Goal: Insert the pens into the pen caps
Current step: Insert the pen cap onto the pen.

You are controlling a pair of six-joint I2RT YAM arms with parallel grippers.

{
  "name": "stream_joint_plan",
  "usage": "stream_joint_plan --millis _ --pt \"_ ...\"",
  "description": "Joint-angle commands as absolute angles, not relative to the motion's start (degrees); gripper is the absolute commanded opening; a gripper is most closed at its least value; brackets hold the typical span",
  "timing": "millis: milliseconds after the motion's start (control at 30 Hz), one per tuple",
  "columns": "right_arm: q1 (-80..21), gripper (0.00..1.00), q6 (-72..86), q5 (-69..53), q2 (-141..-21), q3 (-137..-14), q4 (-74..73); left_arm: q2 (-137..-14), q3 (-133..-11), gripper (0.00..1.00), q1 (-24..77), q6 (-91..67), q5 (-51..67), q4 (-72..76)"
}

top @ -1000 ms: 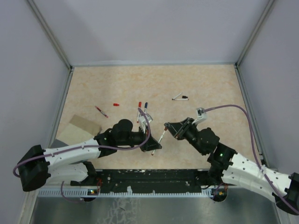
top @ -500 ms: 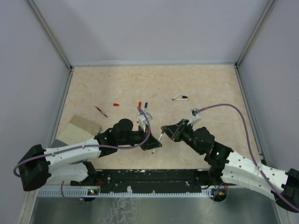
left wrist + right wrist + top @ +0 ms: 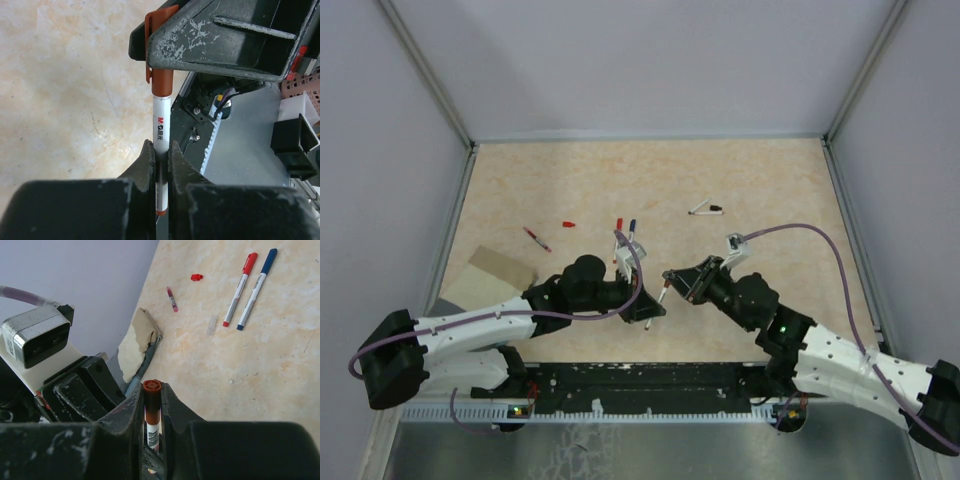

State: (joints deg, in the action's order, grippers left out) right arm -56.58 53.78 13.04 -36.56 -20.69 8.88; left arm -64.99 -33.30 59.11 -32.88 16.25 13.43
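Six pens are counted. One, the held pen [image 3: 160, 125], is kept off the table [image 3: 770, 170] between the two arms, near the table's front edge. The other five lie flat on the table. The red pen [image 3: 618, 230] and the blue pen [image 3: 631, 232] are laid side by side, just apart, near the middle. Two pens are set well to their right. The thin dark-red pen [image 3: 537, 238] is set well to their left.

Three caps are seen apart from those worn by two lying pens. A red cap [image 3: 568, 224] lies loose between the dark-red pen and the red pen, and a black one by the two pens at the right. A brown cap [image 3: 161, 82] is held up at the top end of the held pen. One clear scrap [image 3: 212, 325] is seen just beside the red pen, and one tan cloth [image 3: 492, 278] at the table's left edge.

The left gripper [image 3: 160, 150] is clamped on the white barrel of the held pen, near its lower end. The right gripper [image 3: 152, 394] is clamped on the brown cap. The pen's upper end is seen inside that cap; how deep it sits cannot be told.

Off the table, a black box [image 3: 295, 142] and a white box [image 3: 300, 107] are seen in the left wrist view. What is in them cannot be told.
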Motion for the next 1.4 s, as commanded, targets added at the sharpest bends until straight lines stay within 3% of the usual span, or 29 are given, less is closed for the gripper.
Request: stream_joint_plan --millis 0,433,900,1100,1367 --pt "-58.3 0.00 56.3 2.8 -40.1 -18.0 11.4 -64.0 -37.4 0.00 58.6 -32.9 10.9 18.7" --pt "-69.5 0.00 64.4 8.2 -42.6 -14.9 6.6 -62.4 -43.0 0.00 58.7 -28.7 5.3 21.7" --pt "-85.5 0.00 73.5 18.3 -56.2 -10.3 21.0 -63.2 -47.8 0.00 58.6 -28.1 3.7 27.2" --pt "-85.5 0.00 71.2 24.6 -50.0 -13.6 16.3 -62.9 -46.3 0.00 58.5 -28.7 5.0 24.9" --pt "-84.2 0.00 65.4 33.3 -38.6 -23.3 -1.3 -62.0 -44.2 0.00 58.5 -28.7 6.7 22.1"
